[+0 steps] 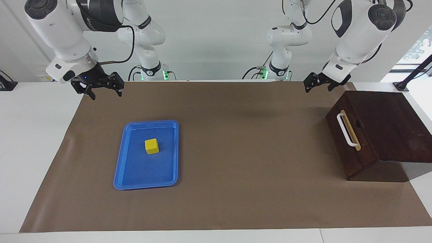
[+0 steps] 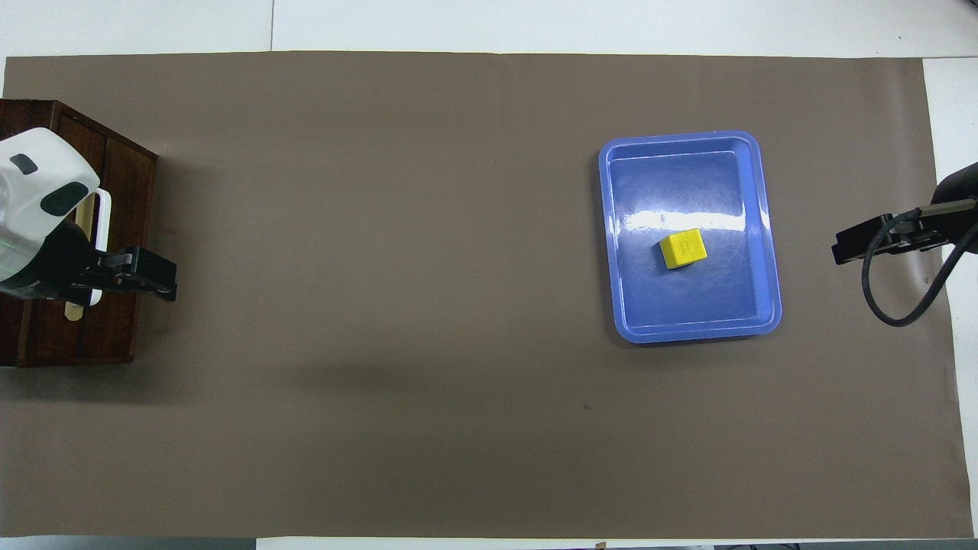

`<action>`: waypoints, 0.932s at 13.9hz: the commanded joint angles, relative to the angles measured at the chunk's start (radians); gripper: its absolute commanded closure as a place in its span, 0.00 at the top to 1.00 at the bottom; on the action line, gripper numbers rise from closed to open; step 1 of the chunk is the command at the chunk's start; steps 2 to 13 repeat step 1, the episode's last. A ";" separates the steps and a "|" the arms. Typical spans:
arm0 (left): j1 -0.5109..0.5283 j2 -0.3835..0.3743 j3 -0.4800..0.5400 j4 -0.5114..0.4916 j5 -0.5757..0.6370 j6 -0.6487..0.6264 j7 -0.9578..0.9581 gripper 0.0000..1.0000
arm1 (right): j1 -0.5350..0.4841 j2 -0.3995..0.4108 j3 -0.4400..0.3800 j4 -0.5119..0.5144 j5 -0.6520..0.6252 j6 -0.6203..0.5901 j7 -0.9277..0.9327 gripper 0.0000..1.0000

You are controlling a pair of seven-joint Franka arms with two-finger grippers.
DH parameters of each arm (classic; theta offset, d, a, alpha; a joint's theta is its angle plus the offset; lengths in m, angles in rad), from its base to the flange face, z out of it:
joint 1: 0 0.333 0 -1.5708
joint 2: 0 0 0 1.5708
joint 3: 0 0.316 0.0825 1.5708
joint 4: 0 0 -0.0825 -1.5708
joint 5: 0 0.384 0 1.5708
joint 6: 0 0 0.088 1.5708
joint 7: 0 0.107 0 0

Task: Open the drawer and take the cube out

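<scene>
The drawer (image 1: 346,152) is shut in its dark wooden box (image 1: 388,125) at the left arm's end of the table, with its white bar handle (image 1: 345,129) facing the middle of the table. The yellow cube (image 1: 152,146) lies in a blue tray (image 1: 118,160) toward the right arm's end. It also shows in the overhead view (image 2: 683,249). My left gripper (image 1: 318,88) is open and empty, in the air over the mat beside the box. My right gripper (image 1: 105,95) is open and empty, over the mat's edge beside the tray.
A brown mat (image 1: 249,152) covers most of the white table. In the overhead view the left gripper (image 2: 145,275) hangs over the box's front (image 2: 122,198), and the right gripper (image 2: 863,243) is beside the tray (image 2: 688,139).
</scene>
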 commanded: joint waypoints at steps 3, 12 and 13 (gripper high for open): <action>0.004 -0.016 0.003 -0.003 -0.013 -0.015 0.002 1.00 | -0.010 -0.010 0.005 -0.002 0.011 0.001 0.010 1.00; 0.004 -0.016 0.003 -0.003 -0.013 -0.015 0.002 1.00 | -0.010 -0.010 0.005 -0.002 0.011 0.001 0.010 1.00; 0.004 -0.016 0.003 -0.003 -0.013 -0.015 0.002 1.00 | -0.010 -0.010 0.005 -0.002 0.011 0.001 0.010 1.00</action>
